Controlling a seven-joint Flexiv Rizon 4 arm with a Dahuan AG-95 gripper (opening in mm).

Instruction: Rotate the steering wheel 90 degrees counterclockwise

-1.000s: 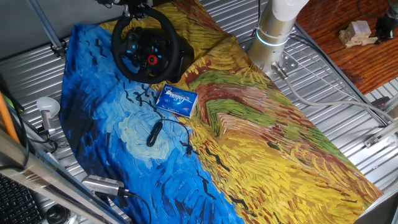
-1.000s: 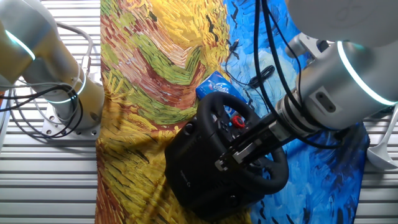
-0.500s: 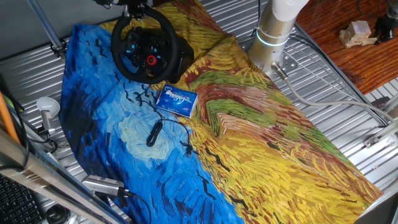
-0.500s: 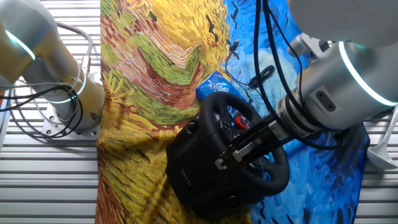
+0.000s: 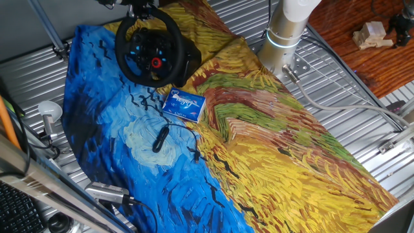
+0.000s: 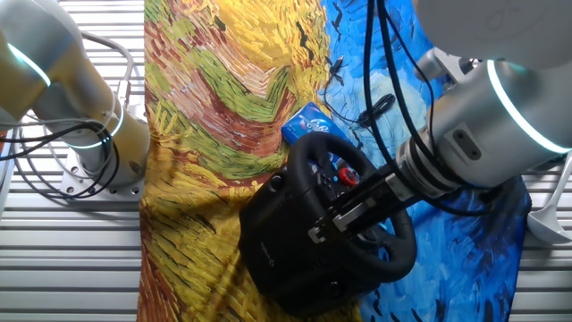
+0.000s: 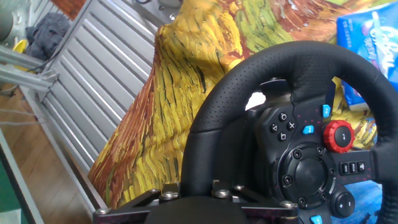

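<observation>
The black steering wheel [image 5: 169,29] stands on its bulky base [image 6: 277,241] at the far end of the painted cloth. Its hub shows a red knob [image 5: 156,63] and small blue buttons. In the hand view the rim [image 7: 249,81] runs down between my fingers, with the red knob [image 7: 340,136] to the right of the hub. My gripper [image 7: 193,190] is shut on the rim at its top, seen at the gripper [image 5: 139,8] and from the side at the gripper [image 6: 344,219]. The fingertips themselves are hidden behind the rim.
A small blue packet [image 5: 184,104] lies just in front of the wheel. A thin black cable with plug [image 5: 162,137] lies further along the cloth. The arm's base column [image 5: 284,32] stands beside the cloth, and a second arm's base [image 6: 80,116] stands on the ribbed table.
The wheel has turned very slightly with my gripper on the rim; the red knob has crept a little to the left in the one fixed view.
</observation>
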